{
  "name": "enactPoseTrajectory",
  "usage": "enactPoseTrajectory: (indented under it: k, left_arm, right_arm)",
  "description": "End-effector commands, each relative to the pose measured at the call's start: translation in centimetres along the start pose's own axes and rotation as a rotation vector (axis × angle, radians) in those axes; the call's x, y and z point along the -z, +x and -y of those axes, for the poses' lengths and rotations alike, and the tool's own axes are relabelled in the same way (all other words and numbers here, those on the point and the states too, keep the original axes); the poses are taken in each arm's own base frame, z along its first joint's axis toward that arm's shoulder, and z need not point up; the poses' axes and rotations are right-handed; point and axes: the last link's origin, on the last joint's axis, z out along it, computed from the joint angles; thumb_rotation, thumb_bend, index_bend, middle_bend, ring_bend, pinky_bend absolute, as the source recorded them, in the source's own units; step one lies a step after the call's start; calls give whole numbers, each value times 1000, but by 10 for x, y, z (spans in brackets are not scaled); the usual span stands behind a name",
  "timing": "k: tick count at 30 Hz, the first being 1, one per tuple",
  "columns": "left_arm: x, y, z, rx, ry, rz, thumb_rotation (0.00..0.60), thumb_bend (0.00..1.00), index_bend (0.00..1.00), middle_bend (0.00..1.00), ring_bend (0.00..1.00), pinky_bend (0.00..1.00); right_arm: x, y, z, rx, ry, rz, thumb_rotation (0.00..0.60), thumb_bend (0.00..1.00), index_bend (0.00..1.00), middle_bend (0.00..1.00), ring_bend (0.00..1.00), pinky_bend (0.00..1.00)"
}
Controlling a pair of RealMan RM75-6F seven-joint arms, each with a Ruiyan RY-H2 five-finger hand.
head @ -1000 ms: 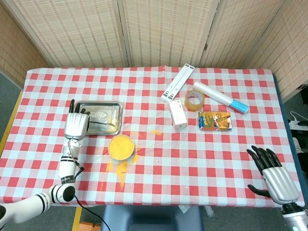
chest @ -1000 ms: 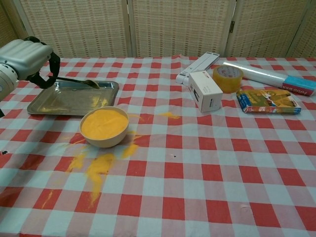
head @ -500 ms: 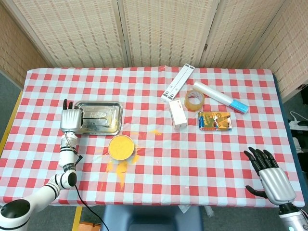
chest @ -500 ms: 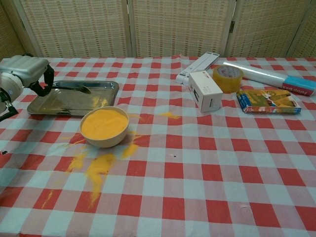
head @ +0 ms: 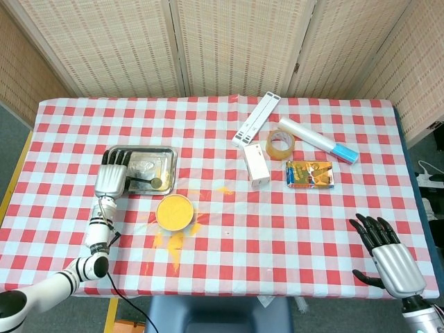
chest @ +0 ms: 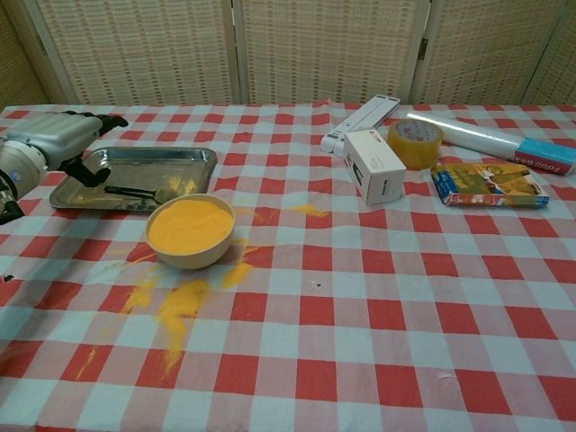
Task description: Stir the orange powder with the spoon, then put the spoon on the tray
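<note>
- now the worktop (head: pixel 291 229) in its red-checked cloth holds everything, with loose orange powder spilled on the cloth just in front of the bowl (chest: pixel 191 232); the bowl, heaped with orange powder, sits just beside the tray's near edge;
- the tray (chest: pixel 193 160) now carries the spoon (chest: pixel 144 193), which lies flat inside it along its near side, bowl end toward the powder bowl; a second ago the spoon was raised over the tray in the left robot hand's grasp, and half a second ago it lay nearer the tray's far edge; it has come to rest lower down and closer to the bowl;
- as a judgement, that means both parts of the task look done: the spoon is on the tray, and what remains is only for the arm to clear away;
- the left robot hand (chest: pixel 56 144) has let go: fingers spread and extended over the tray's left end, nothing between them, apart from the spoon handle, though close to it; the chest view shows it raised a little above the tray, palm down;
- the right robot hand (head: pixel 388 253) hangs released at the worktop's near right corner, fingers apart, holding nothing, well apart from all the task's things; it has barely shifted.
</note>
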Motion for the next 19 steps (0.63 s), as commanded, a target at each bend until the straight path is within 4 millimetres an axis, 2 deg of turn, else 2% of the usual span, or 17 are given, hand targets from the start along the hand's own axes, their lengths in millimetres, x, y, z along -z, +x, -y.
enactPoseTrajectory:
  k: [1, 5, 7, 9, 11, 13, 19]
  left_arm:
    - [49, 25, 12, 146, -107, -35, 600, 477, 0, 15, 0, 0]
    - [132, 37, 35, 321, -244, 11, 600, 464, 0, 4, 0, 0]
    - [177, 36, 56, 396, -289, 7, 600, 454, 0, 0, 0, 0]
    - [211, 30, 79, 433, -304, -33, 600, 447, 0, 0, 0, 0]
    - [229, 24, 95, 437, -288, -81, 600, 441, 0, 0, 0, 0]
    - [238, 23, 106, 374, -279, -97, 600, 431, 0, 0, 0, 0]
    - [245, 31, 116, 351, -240, -131, 600, 426, 0, 0, 0, 0]
  right_arm:
    - [3, 2, -1, -3, -2, -4, 600, 50, 0, 0, 0, 0]
    - [4, 4, -4, -5, -19, 7, 600, 50, 0, 0, 0, 0]
    - [5, 4, -4, 1, -29, 14, 600, 51, 0, 0, 0, 0]
    - [5, 4, -4, 2, -36, 20, 600, 50, 0, 0, 0, 0]
    - [5, 4, -4, 4, -39, 23, 600, 51, 0, 0, 0, 0]
    - [4, 3, -3, 5, -36, 28, 600, 50, 0, 0, 0, 0]
    - [2, 0, -3, 8, -41, 44, 600, 51, 0, 0, 0, 0]
